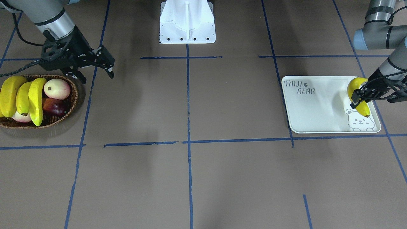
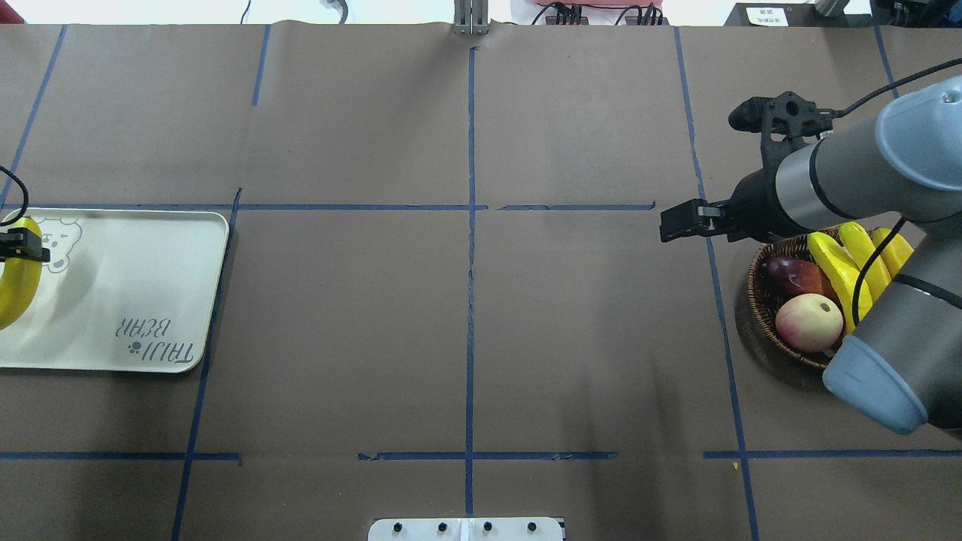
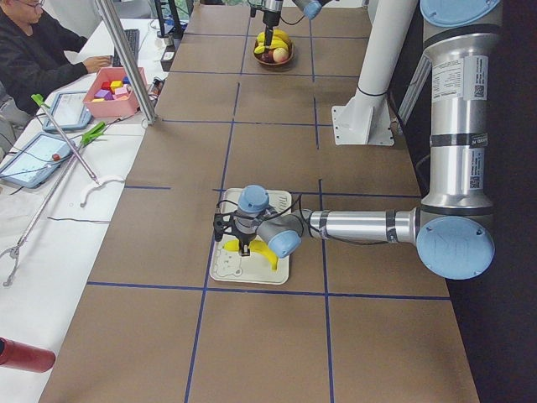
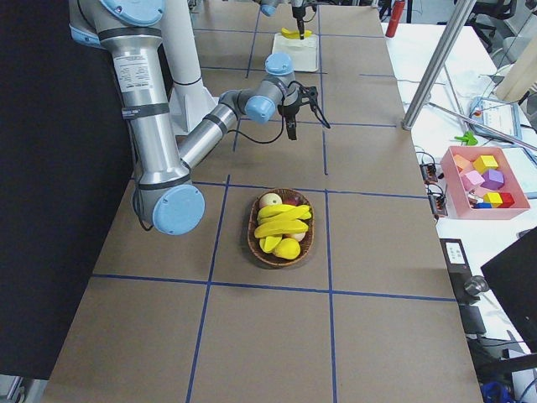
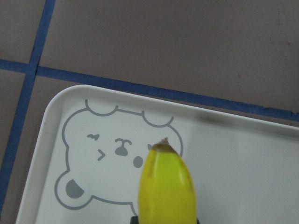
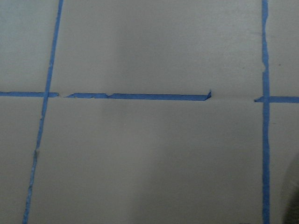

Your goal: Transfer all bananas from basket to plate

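Banana (image 1: 364, 109) is clamped in the left gripper (image 1: 361, 95) over the bear corner of the plate (image 1: 318, 111). Its tip points down at the print; I can't tell if it touches. Right gripper (image 1: 97, 76) has its jaws spread wide with nothing in them, raised near the basket (image 1: 73, 98) on the table-centre side. I count three bananas (image 1: 35, 98) in the basket, side by side next to a pale apple (image 1: 57, 89) and a dark red fruit (image 1: 54, 106).
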You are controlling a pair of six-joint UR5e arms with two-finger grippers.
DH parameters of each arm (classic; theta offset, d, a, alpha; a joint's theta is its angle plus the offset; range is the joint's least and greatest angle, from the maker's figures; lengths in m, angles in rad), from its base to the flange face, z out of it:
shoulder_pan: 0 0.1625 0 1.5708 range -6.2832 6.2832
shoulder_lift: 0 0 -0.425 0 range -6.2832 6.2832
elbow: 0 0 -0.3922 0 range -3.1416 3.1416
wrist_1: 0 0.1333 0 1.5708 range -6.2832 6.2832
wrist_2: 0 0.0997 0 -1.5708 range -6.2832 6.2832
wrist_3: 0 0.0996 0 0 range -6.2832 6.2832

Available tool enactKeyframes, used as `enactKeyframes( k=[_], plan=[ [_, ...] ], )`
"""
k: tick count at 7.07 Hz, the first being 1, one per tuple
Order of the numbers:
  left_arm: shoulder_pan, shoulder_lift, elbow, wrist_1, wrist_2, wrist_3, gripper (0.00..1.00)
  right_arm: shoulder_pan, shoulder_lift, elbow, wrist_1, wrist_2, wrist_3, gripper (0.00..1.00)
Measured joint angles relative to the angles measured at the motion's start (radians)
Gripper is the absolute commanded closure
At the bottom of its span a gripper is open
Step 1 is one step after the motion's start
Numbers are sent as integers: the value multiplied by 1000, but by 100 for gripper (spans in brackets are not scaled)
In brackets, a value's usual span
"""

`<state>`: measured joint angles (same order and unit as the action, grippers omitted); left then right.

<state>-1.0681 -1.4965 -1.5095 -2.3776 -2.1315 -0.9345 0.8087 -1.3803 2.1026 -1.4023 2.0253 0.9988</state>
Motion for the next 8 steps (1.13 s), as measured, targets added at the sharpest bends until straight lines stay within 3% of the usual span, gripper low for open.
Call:
enactKeyframes(
  k=[4, 8],
  plan=[
    [0, -11, 0, 8, -6, 2, 0, 178, -105, -43, -1, 116, -275, 0],
    [-60, -20, -47, 61, -116, 0, 0, 375, -274, -119, 2, 233, -648, 0]
  ],
)
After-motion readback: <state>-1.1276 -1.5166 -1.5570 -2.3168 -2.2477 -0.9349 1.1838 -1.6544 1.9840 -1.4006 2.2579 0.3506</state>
